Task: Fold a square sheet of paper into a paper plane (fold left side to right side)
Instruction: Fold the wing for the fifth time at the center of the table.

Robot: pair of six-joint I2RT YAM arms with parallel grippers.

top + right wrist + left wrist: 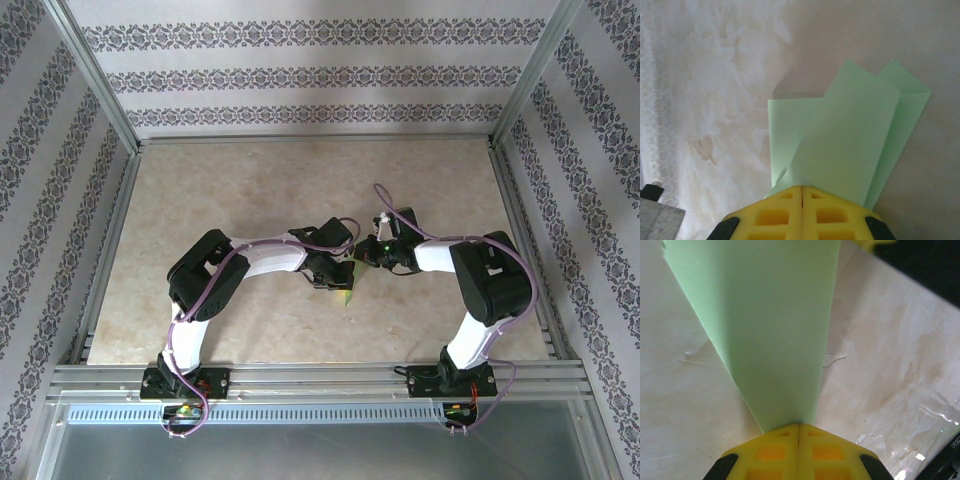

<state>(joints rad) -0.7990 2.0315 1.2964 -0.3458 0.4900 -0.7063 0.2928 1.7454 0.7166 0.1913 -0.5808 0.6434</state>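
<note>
The light green sheet of paper [770,330] is folded into a long, tapering paper-plane shape. In the left wrist view it narrows down into my left gripper [799,424], whose yellow jaws are shut on its near end. In the right wrist view the paper [850,145] shows several overlapping layers and two pointed corners at its far end, and my right gripper [802,186] is shut on its near edge. From above, the left gripper [340,281] and right gripper [363,262] meet at the table's middle. A small green piece of the paper [345,294] shows below them.
The beige mottled tabletop [250,180] lies around both arms, framed by metal rails and patterned walls. The yellow fingertip of the right gripper [870,243] shows at the top of the left wrist view, close beyond the paper.
</note>
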